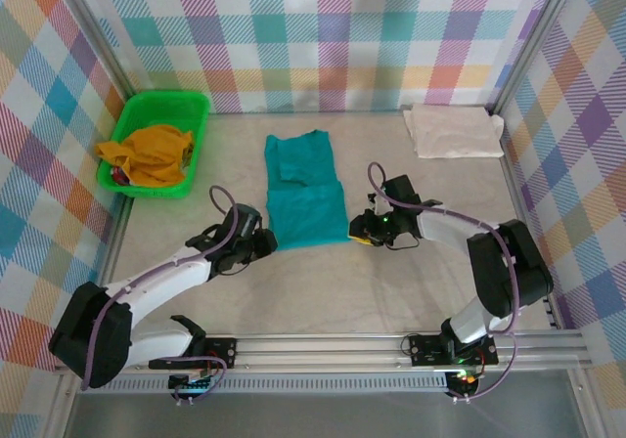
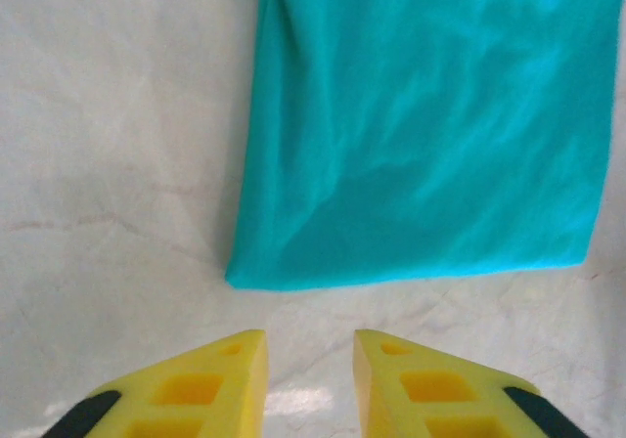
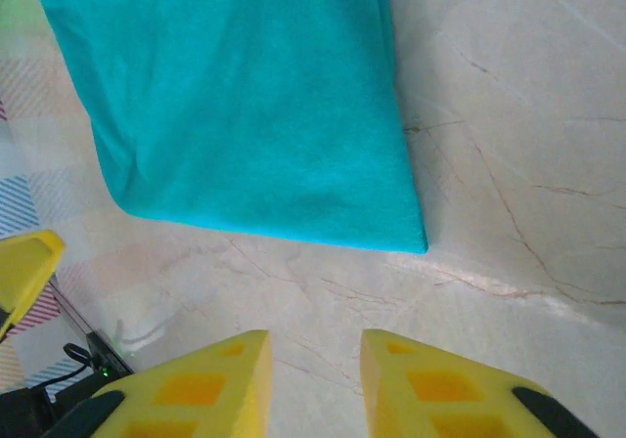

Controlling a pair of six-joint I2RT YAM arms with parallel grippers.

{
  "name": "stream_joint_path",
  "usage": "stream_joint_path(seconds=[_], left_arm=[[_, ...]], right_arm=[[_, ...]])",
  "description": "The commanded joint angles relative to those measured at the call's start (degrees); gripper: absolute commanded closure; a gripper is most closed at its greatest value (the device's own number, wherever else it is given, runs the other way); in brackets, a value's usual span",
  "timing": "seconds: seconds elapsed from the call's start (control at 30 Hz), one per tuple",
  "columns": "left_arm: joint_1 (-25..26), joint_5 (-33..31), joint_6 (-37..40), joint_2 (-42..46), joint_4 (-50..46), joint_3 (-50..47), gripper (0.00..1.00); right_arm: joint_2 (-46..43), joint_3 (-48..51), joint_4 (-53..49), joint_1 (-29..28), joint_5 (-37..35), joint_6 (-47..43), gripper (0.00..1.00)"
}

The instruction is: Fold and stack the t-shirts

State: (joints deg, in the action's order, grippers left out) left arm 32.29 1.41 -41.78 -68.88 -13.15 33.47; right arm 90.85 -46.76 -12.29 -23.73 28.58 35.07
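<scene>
Both sets of fingers are parted by a narrow gap and hold nothing. The left fingers point at the near-left corner of the teal t-shirt, and the right fingers point at its near-right corner. Neither touches the cloth; in both wrist views I see bare table between tips and hem.

Location: the teal t-shirt lies mid-table as a long narrow strip, sides turned in, running away from the arms. The cream-white t-shirt sits folded in the far right corner, well apart. A green basket at far left holds mustard cloth.

Judgement: the step in hand looks like the cross fold, with the near hem carried up to the far end. To do it well, I would slide one finger of each pair flat along the table under its corner and close on every layer, not just the top one. I would then raise both corners together and level so the strip does not skew, and lay the hem square on the far edge.

Pose: both arms reach forward and low, forearms angling inward, wrists tipped toward the table, one at each end of the hem.
</scene>
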Motion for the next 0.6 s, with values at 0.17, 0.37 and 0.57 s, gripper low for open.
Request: stream_joint_path(seconds=[0.17, 0.37, 0.57], left_arm=[[-0.04, 4.47, 0.66, -6.66, 4.65, 0.65, 0.66], [-1.56, 4.63, 1.46, -9.98, 7.63, 2.75, 0.64], [-2.59, 4.76, 2.29, -13.99, 5.96, 5.32, 0.61]], right_arm=[[3.67, -2.44, 1.03, -0.18, 3.03, 0.44, 0.66], [3.72, -2.37, 1.85, -0.18, 3.34, 0.66, 0.66], [3.46, -1.69, 2.45, -0.17, 3.31, 1.01, 0.66]])
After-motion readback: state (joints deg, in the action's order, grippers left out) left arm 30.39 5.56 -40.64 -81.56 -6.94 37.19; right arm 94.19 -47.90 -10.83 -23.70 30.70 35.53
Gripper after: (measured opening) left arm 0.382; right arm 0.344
